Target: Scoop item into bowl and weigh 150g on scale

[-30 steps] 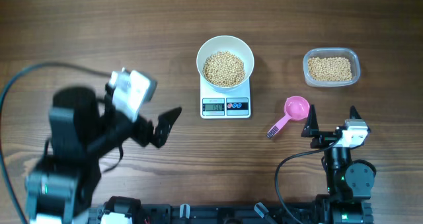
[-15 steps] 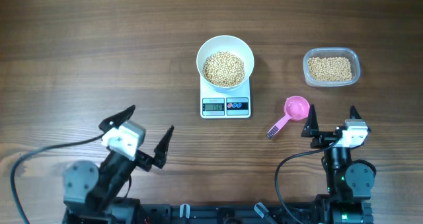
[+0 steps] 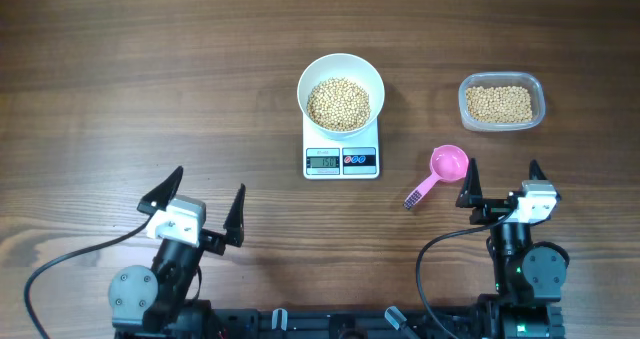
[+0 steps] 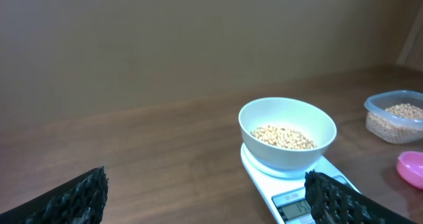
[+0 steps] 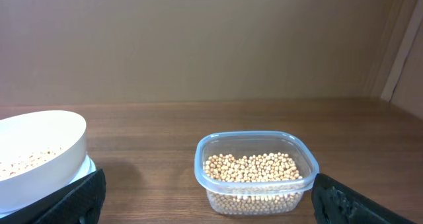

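Bowl (image 3: 305,84) with beans (image 3: 339,104) sits on scale (image 3: 341,162), upper centre of frame. Clear tub (image 3: 463,101) with more beans, upper right. Pink scoop (image 3: 440,171) lies on counter (image 3: 150,69), right of scale. Left jaws wide, empty, lower left. Right jaws wide, empty, lower right.

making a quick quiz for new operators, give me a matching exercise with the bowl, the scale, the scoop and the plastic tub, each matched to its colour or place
Things:
1. bowl
2. scale
3. scoop
4. plastic tub

Descriptions:
a. pink, lying empty to the right of the scale
b. clear, farthest right, partly filled with beans
c. white and round, sitting on the scale
d. flat and white, carrying the bowl

Pairs: 1-c; 2-d; 3-a; 4-b
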You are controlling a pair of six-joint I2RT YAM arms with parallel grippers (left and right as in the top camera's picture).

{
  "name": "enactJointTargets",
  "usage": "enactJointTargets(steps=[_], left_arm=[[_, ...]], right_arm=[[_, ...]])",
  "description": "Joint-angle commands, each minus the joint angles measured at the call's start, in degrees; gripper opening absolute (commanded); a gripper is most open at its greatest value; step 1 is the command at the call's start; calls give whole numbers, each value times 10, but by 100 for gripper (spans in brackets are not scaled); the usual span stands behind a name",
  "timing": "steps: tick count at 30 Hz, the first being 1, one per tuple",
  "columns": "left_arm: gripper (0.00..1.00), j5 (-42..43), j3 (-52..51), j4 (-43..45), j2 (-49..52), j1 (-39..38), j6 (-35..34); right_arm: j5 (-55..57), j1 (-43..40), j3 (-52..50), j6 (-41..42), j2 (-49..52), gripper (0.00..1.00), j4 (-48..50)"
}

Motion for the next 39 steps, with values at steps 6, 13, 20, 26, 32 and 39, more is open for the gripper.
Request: enactJointTargets(steps=[6, 13, 20, 26, 32, 39], left_arm=[[100, -22, -69, 97, -14, 5, 13], [100, -37, -110, 182, -14, 5, 11], [100, -43, -150, 259, -14, 20, -46], [100, -42, -177, 290, -14, 39, -110], [100, -39, -177, 276, -14, 42, -122], [100, -32, -177, 208, -14, 46, -122]], right_arm=[[11, 2, -2, -7, -7, 100, 1], [11, 2, -2, -7, -7, 100, 1], [11, 2, -2, -7, -7, 100, 1], [11, 2, -2, -7, -7, 100, 1], [11, 2, -2, -7, -7, 99, 1], [11, 2, -2, -7, -7, 100, 1]])
